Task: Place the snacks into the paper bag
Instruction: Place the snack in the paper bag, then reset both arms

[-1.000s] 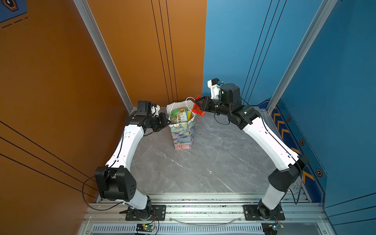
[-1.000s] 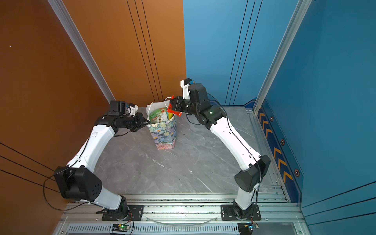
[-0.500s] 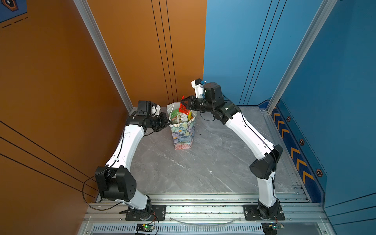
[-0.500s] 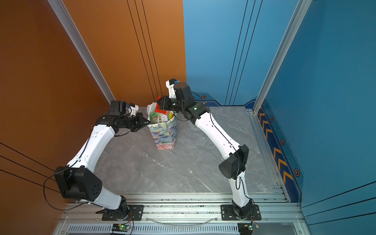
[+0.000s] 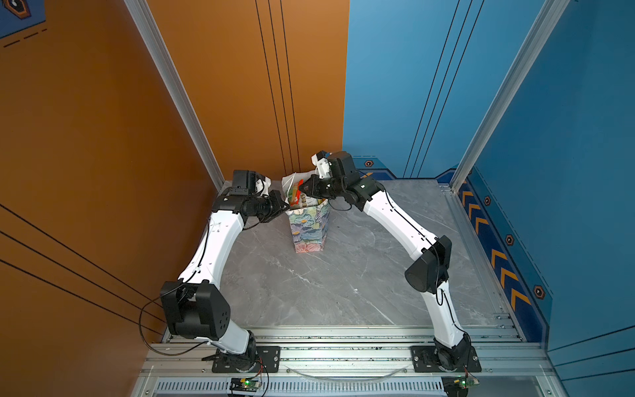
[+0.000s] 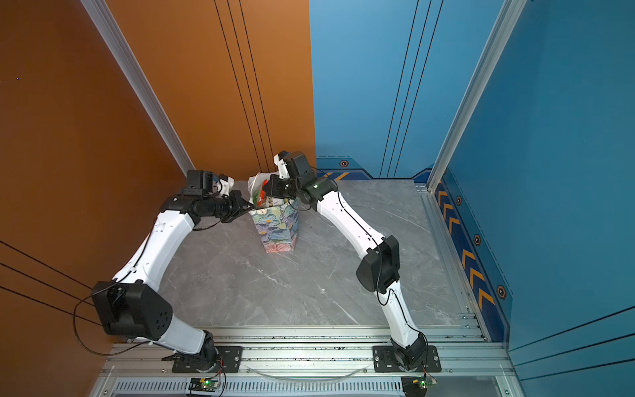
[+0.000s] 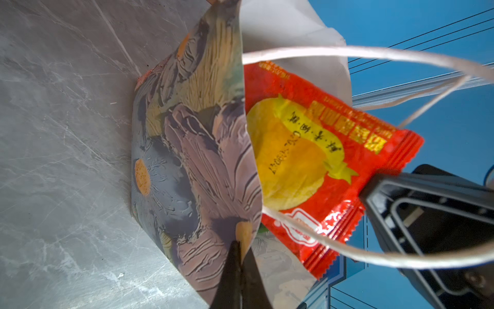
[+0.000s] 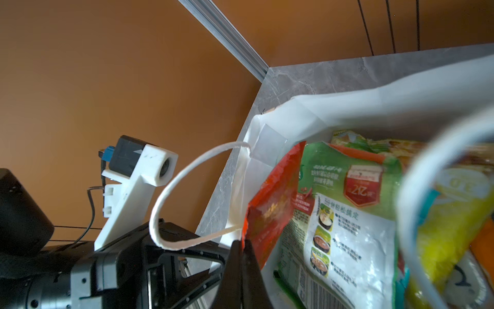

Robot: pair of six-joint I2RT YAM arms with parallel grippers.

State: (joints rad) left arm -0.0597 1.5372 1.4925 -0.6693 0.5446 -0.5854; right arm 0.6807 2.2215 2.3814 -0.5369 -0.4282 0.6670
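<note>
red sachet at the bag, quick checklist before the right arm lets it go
1. Right end effector shut on the red-yellow sachet: ok.
2. Left end effector pinching the paper bag at its rim: ok.
3. Sachet partly inside the bag mouth: ok.
4. Cord handle clear of the sachet: cannot tell; a cord crosses it in the left wrist view.
5. Room below the sachet: cannot tell; the green pouch stands high in the bag.
6. Bag upright on the table: ok.
</note>
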